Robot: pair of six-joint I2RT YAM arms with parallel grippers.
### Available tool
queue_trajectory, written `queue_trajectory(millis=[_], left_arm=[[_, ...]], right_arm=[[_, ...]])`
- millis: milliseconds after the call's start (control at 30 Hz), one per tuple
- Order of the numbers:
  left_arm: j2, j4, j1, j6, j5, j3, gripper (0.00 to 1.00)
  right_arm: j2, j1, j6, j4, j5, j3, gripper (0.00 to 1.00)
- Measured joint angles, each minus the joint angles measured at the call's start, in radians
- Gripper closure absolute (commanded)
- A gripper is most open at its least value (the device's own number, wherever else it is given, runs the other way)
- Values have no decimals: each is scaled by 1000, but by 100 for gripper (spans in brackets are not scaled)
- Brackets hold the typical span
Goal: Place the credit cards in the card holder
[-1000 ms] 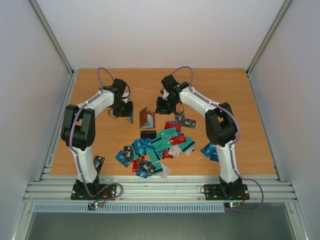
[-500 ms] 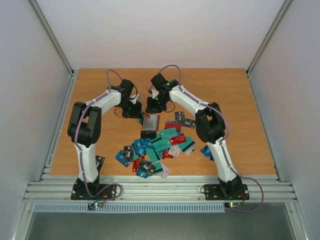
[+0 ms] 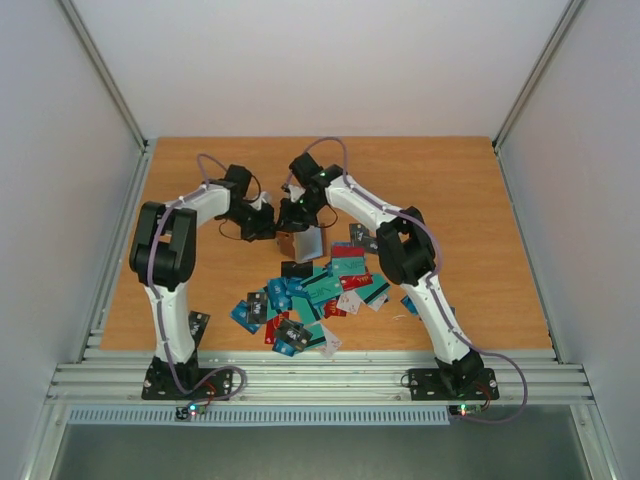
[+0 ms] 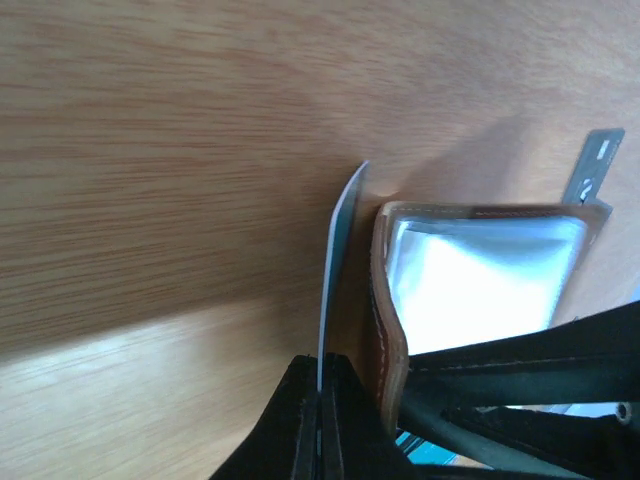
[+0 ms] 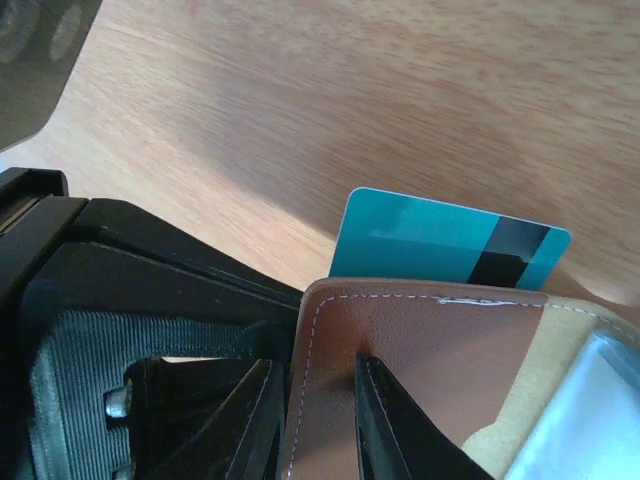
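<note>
The card holder, brown stitched leather with a glossy clear window pocket, lies open on the middle of the wooden surface. Its flap is pinched by the right gripper, jaws parted only by the leather. A thin teal credit card with a dark stripe stands just beside its outer wall, clamped edge-on in the left gripper, jaws closed. More credit cards lie heaped nearer the bases.

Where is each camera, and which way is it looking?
Top: above and behind, looking down at the wooden table; both arms show.
Left wrist: behind the left gripper, seen pinching a teal plastic credit card.
Right wrist: behind the right gripper, seen holding the brown leather card holder.
Both wrist views share card and holder.
</note>
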Motion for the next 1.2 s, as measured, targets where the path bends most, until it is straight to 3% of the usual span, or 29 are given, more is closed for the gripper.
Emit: queue_trajectory(millis=[300,600,800,1000,1200], left_arm=[[-40,-57,82,35,-44,-12,99],[-294,-217,92,142,-257,84,100],[-419,-209,67,167,-193,47,100],[-322,-179,53,160,-77,-87,100],[-229,-149,56,146,-23,-113,100]], right_arm=[[83,14,27,8,-16,100,79],[117,13,29,-27,3,100,79],[117,13,29,-32,5,101,79],[117,13,30,-55,3,132,79],[117,7,37,-72,5,164,79]])
